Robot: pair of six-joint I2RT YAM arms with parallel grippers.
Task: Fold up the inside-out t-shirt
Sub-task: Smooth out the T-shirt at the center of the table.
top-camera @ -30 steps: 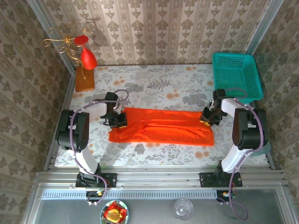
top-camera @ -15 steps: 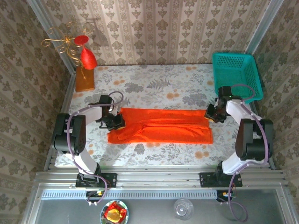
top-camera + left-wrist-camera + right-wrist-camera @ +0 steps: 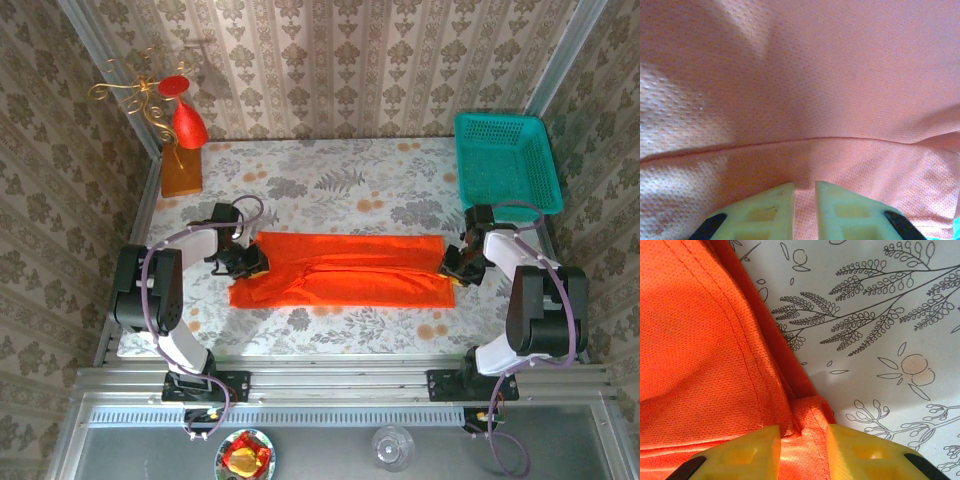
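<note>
Robot test booth dressed as a home
Damask wallpaper panels (image 3: 350,60) stand in a bare aluminium frame (image 3: 340,380) around a floral tablecloth (image 3: 340,185), a built set.

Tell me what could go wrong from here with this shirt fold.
The right gripper could pinch only a corner hem of the t-shirt, so it may slip free. The left gripper could bite a loose fold, so layers might shift when lifted. The teal basket sits close beyond the right arm, a possible bump.
</note>
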